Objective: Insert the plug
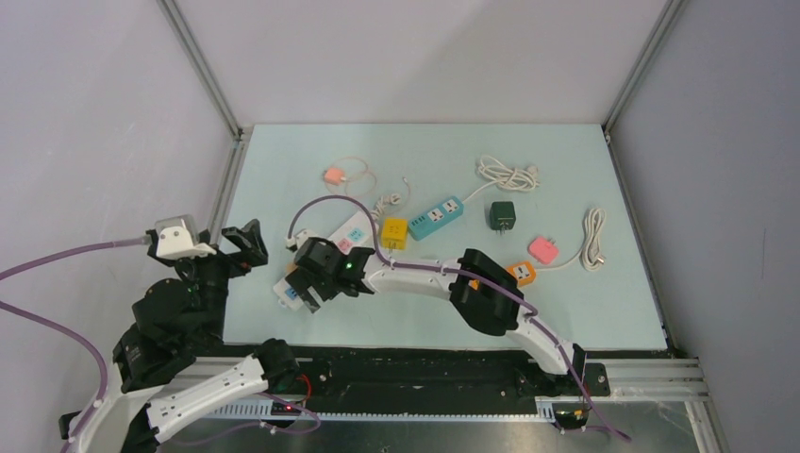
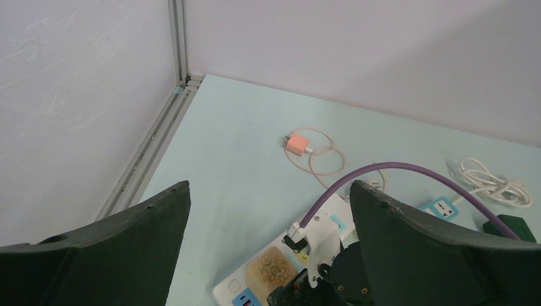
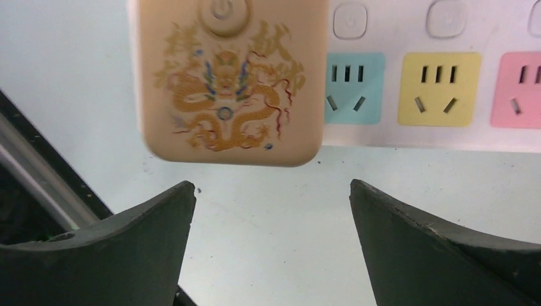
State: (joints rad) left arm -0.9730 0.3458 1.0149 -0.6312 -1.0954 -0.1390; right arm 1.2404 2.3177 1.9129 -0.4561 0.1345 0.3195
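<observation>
The pale blue-green table (image 1: 585, 311) fills the walled cell. The right arm (image 1: 425, 278) reaches across its near part towards the left. The left arm (image 1: 189, 396) is folded up at the table's left edge.

A white power strip (image 1: 357, 227) lies slanted left of centre, partly under the right arm's wrist. The right wrist view shows its blue socket (image 3: 355, 88), yellow socket (image 3: 439, 88) and pink socket (image 3: 517, 89) in a row.

The plug (image 3: 226, 83), a beige block with a dragon printed on its face, sits on the strip just beside the blue socket (how deep its prongs go cannot be told).

The right gripper (image 3: 271, 210) hangs over the plug with jaws wide apart, and nothing is between them. Its fingers do not touch the plug. The left gripper (image 2: 269, 191) is also spread wide and empty, near the table's left edge and well apart from the strip.

Smaller things are scattered behind:
- a blue strip (image 1: 436, 217)
- a yellow adapter (image 1: 394, 232) just beside the white strip
- a dark green adapter (image 1: 501, 215)
- a pink adapter (image 1: 543, 250)
- an orange adapter (image 1: 522, 273) close to the right arm
- a salmon charger (image 1: 333, 176) with a thin looped lead
- a coiled white cable (image 1: 509, 174)
</observation>
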